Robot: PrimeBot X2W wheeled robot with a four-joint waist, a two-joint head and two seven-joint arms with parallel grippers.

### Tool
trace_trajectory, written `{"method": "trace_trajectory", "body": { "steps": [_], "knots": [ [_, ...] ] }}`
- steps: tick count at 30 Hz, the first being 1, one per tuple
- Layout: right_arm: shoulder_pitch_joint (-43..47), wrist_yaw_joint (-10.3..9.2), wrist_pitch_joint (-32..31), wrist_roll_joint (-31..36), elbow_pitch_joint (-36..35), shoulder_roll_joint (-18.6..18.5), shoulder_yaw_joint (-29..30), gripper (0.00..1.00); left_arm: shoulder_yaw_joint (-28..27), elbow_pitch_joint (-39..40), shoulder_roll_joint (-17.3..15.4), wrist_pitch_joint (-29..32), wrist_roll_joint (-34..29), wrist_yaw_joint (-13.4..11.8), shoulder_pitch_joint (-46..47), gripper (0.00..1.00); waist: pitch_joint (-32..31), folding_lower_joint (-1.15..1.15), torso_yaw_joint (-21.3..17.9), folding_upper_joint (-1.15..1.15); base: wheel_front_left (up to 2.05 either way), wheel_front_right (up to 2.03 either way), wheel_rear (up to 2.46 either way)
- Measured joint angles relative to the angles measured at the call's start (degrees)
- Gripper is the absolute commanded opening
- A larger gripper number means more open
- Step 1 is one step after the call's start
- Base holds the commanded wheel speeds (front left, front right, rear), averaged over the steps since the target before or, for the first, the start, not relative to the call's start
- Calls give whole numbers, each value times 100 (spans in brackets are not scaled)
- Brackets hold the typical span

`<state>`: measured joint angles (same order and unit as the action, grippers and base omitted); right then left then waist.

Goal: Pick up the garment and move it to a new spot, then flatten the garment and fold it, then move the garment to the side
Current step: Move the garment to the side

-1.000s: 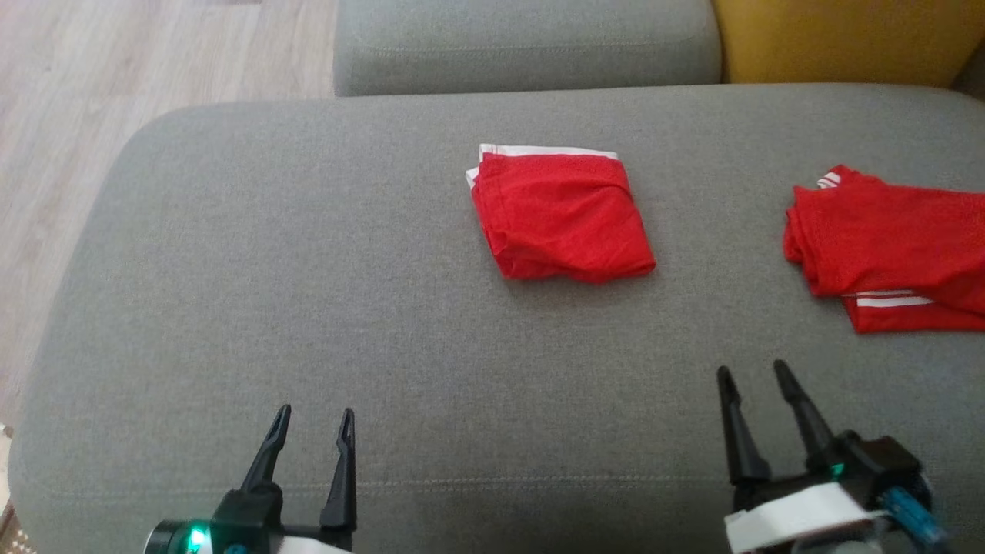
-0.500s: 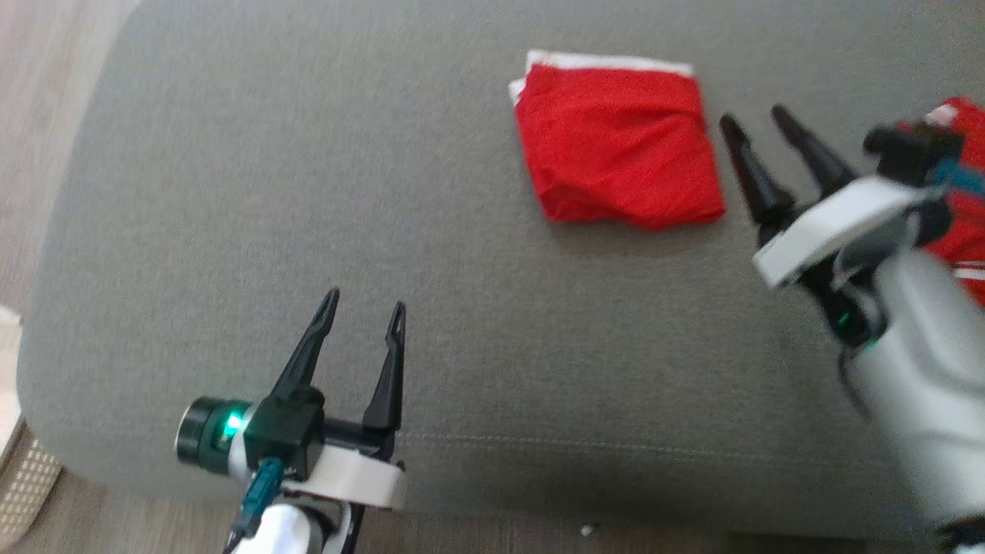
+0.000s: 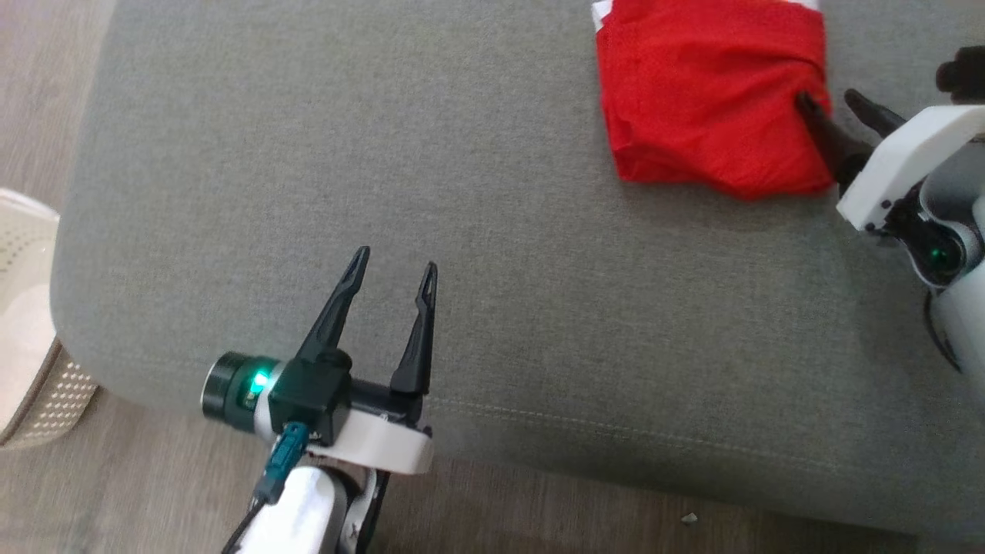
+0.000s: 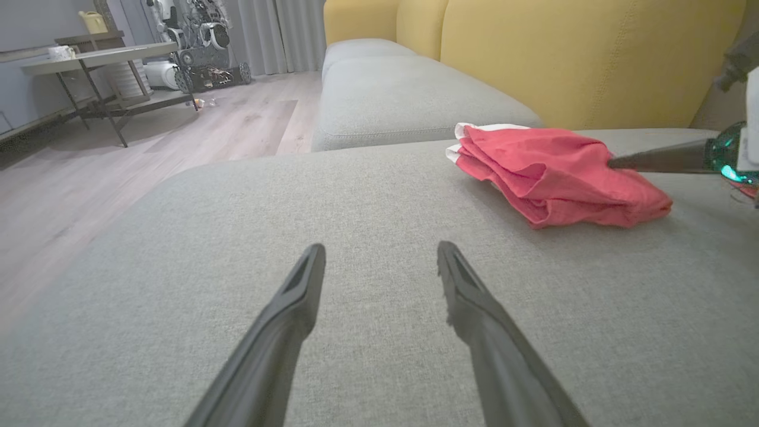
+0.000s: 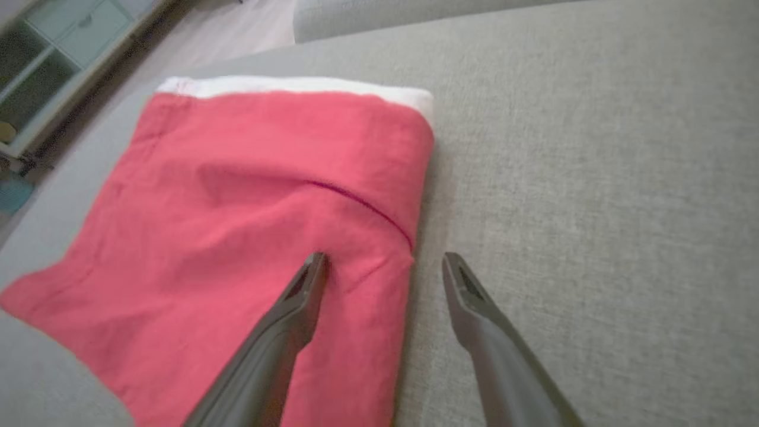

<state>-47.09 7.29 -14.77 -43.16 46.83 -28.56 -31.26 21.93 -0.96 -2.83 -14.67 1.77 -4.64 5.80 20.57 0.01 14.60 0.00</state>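
The garment [image 3: 708, 100] is red with a white band, folded into a rough square on the grey sofa cushion [image 3: 500, 246]. It also lies at the right in the left wrist view [image 4: 551, 172] and spreads across the left of the right wrist view [image 5: 237, 225]. My right gripper [image 3: 835, 108] is open at the garment's right edge, one finger over the red cloth and the other over bare cushion [image 5: 593, 207]. My left gripper [image 3: 394, 260] is open above the cushion's front part, well left of the garment, with nothing between its fingers.
The cushion's front edge runs just below my left gripper, with wooden floor [image 3: 154, 492] beyond it. A pale perforated basket [image 3: 31, 354] stands on the floor at the left. Yellow sofa backs [image 4: 563, 53] rise behind the cushion, and a table [image 4: 89, 65] stands farther off.
The head camera has tilted down and turned, shifting the whole picture. My right gripper has reached forward from the cushion's front to the garment's right edge. Both grippers stay open.
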Motion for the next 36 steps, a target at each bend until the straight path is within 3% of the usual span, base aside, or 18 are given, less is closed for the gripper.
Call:
{"method": "trace_trajectory", "body": {
  "steps": [3,4,5,6,12,21,22,26,36],
  "knots": [
    [-65,0,-90,52,227,-109,-211,100,49,-1,2,0,0,-48,110,100,75,0,76,0,0,0,0],
    [-76,0,-124,37,289,-116,-237,85,59,-5,2,0,0,-52,138,100,87,0,93,0,0,0,0],
    [-91,0,-138,-8,321,-114,-259,48,66,-5,3,0,0,-87,159,100,91,0,104,0,0,0,0],
    [-109,0,-176,-46,320,-116,-313,0,68,-10,4,0,0,-92,162,100,83,0,107,0,0,0,0],
    [-54,0,-102,-287,154,-236,-666,0,77,-52,5,0,-4,-143,133,100,-61,0,46,0,0,0,0],
    [250,0,-82,-516,-739,-1061,-965,0,-5,-20,-19,-1,-60,-137,5,100,-166,0,-417,0,0,0,0],
    [251,0,-114,-557,-968,-1307,-918,0,-38,22,-34,-1,-69,-136,16,100,-161,0,-568,0,0,0,0],
    [250,0,-205,-545,-1316,-1709,-633,0,-62,82,-68,-1,-70,-133,35,100,-122,0,-866,0,0,0,0],
    [742,0,-845,-109,-1819,-2270,614,0,-89,141,-120,-1,-120,-133,186,100,78,0,-1326,0,0,0,0]
  ]
}}
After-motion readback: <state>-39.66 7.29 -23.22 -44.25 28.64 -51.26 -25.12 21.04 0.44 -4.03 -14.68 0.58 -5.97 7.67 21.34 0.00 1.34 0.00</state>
